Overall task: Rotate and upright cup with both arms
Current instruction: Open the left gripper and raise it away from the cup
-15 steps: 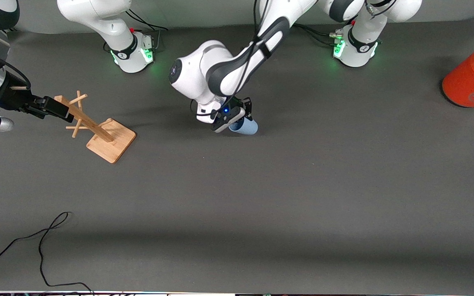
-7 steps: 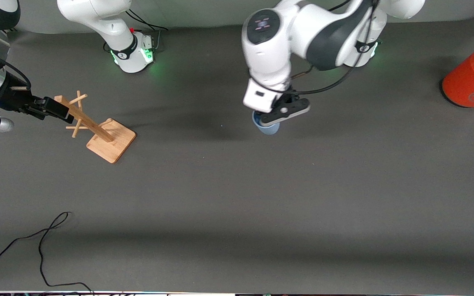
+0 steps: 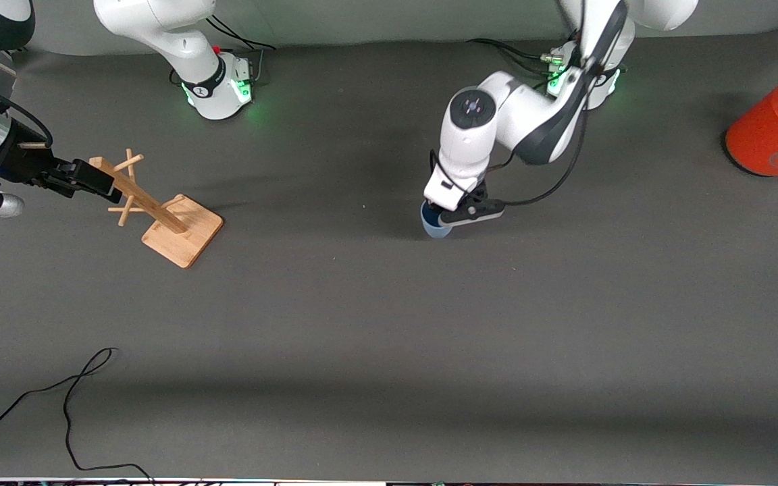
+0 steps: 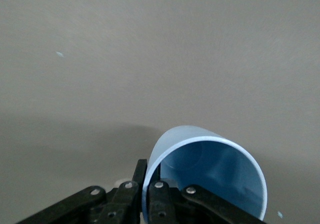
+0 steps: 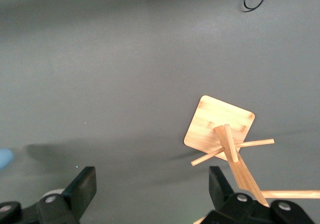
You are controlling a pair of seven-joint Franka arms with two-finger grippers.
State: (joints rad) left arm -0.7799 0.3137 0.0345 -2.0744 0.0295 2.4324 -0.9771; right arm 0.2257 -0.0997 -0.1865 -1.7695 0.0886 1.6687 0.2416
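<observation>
Left gripper [image 3: 462, 214] has moved the cup [image 3: 435, 224] slightly away from the right arm, near the middle of the table [image 3: 389, 324], turning it somewhat. Judged from this, the rotation is largely done; setting down and release remain. The left fingers [image 4: 159, 191] pinch the cup's rim, one inside the wall and one outside, so the body extends away from the fingertips with the open mouth tilted toward the wrist camera. Whether the base touches the table cannot be told. Right gripper [image 3: 82, 177] waits, fingers [image 5: 82, 186] spread, over the wooden rack [image 3: 159, 214].
</observation>
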